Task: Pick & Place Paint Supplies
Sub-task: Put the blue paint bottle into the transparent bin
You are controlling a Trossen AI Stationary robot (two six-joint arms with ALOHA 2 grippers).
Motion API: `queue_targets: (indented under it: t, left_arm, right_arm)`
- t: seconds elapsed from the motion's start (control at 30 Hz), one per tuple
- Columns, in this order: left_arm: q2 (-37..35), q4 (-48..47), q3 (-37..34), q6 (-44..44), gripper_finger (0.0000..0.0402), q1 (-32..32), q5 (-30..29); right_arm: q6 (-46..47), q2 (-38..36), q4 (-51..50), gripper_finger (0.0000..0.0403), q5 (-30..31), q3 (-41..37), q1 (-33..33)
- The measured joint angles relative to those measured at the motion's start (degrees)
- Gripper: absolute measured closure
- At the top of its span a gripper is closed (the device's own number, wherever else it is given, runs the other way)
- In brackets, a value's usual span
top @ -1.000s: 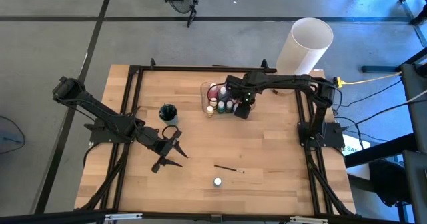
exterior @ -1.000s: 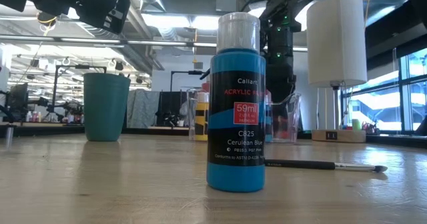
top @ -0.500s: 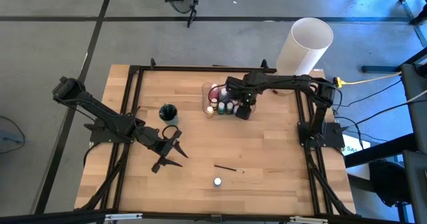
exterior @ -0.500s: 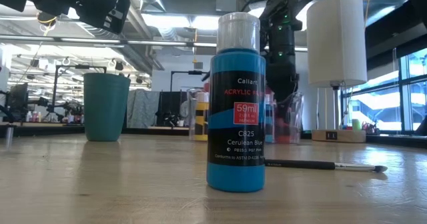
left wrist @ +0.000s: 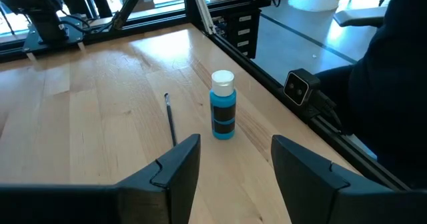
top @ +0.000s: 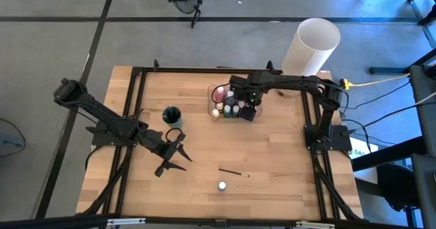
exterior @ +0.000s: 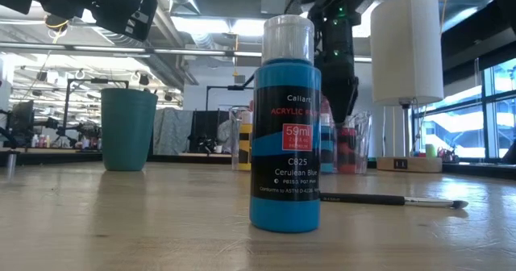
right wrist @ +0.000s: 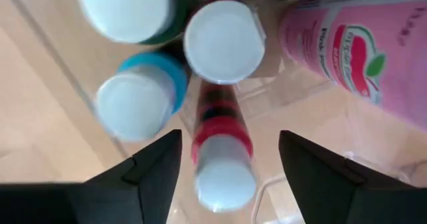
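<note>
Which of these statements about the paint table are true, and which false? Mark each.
1. The blue paint bottle with a white cap stands upright on the wooden table. True.
2. The thin dark-handled paintbrush sits in the teal cup. False: it lies flat on the table.
3. The right gripper is over the clear container of small bottles. True.
4. The left gripper holds the blue bottle. False: open, holding nothing.

Clear container (top: 219, 101) packed tight with paint bottles (right wrist: 223, 41), no finger gap. Open wood mid-table; only blue bottle (top: 222, 185), paintbrush (top: 234, 172), teal cup (top: 172, 114) obstruct.
</note>
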Motion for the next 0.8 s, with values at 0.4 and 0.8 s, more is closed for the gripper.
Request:
queue_targets:
  t: [0.4,0.8]
  left_arm:
    - [0.0,0.0,0.0,0.0,0.0221,0.0,0.0]
    - [0.0,-0.2,0.0,0.0,0.0221,0.0,0.0]
  right_arm:
    - [10.0,0.0,-20.1,0.0149,-1.3,15.3,3.3]
    - [22.7,-7.0,-22.7,0.0149,-9.8,22.6,17.3]
